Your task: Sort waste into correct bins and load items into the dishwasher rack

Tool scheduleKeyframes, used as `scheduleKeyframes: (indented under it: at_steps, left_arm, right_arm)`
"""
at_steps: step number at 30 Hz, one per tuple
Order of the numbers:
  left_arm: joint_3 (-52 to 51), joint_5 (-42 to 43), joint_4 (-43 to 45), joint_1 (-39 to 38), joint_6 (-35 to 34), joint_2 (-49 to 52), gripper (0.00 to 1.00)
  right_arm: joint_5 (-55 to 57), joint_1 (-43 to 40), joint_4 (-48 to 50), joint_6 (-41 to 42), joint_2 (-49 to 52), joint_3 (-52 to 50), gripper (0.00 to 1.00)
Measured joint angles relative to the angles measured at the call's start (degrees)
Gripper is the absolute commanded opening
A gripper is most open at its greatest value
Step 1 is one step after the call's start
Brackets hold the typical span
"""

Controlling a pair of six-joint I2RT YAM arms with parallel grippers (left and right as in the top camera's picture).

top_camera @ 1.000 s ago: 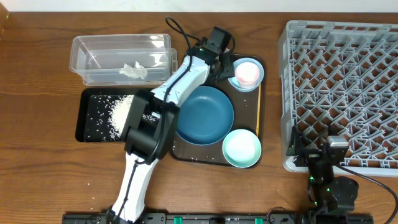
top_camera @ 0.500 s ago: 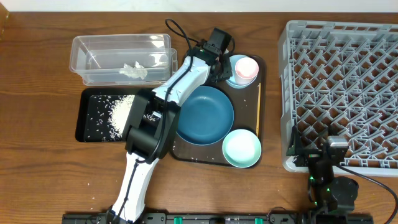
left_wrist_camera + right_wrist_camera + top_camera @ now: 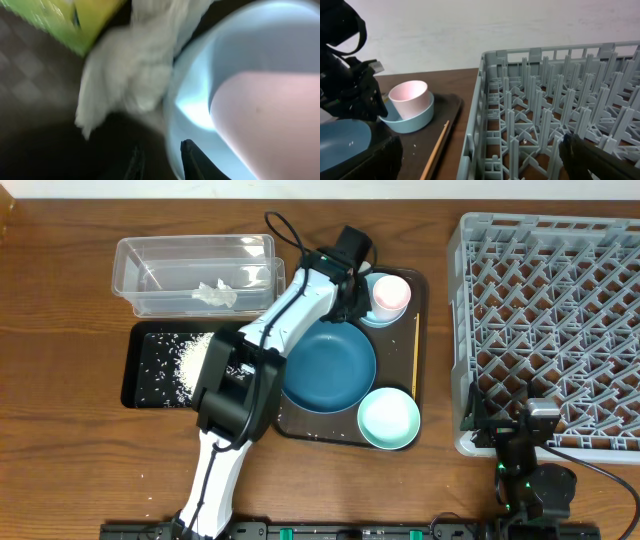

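The left pincer [image 3: 360,288] is down at the far corner of the brown serving tray [image 3: 310,425], against the small pale blue bowl [image 3: 387,320] with the small pink cup [image 3: 391,294] sitting in it. A crumpled white wrapper with yellow-green print [image 3: 127,75] lies just beside. Its wrist view is smeared, so I cannot tell whether it grips the rim. The bowl looks light, stiff and slick. Take it by the rim and keep it level, or the loose cup may tip. The right pincer [image 3: 482,162] sits spread wide by the grey lattice dishwasher rack [image 3: 550,280].
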Motion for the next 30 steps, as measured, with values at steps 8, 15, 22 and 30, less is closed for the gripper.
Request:
scheduleKeyframes:
  at_steps: [8,15,22,30]
  left_arm:
    - [0.0,0.1,-0.9,-5.4,2.8,0.0,0.27]
    - [0.0,0.5,-1.0,-6.9,4.7,0.0,0.44]
    - [0.0,-0.8,-1.7,-5.5,6.3,-1.6,0.57]
    - [0.0,-3.0,-0.7,-1.2,7.0,-7.9,0.6]
  right_arm:
    - [0.0,0.0,0.0,0.0,0.0,0.0,0.99]
    - [0.0,0.0,0.0,0.0,0.0,0.0,0.99]
    - [0.0,0.0,0.0,0.0,0.0,0.0,0.99]
    - [0.0,0.0,0.0,0.0,0.0,0.0,0.99]
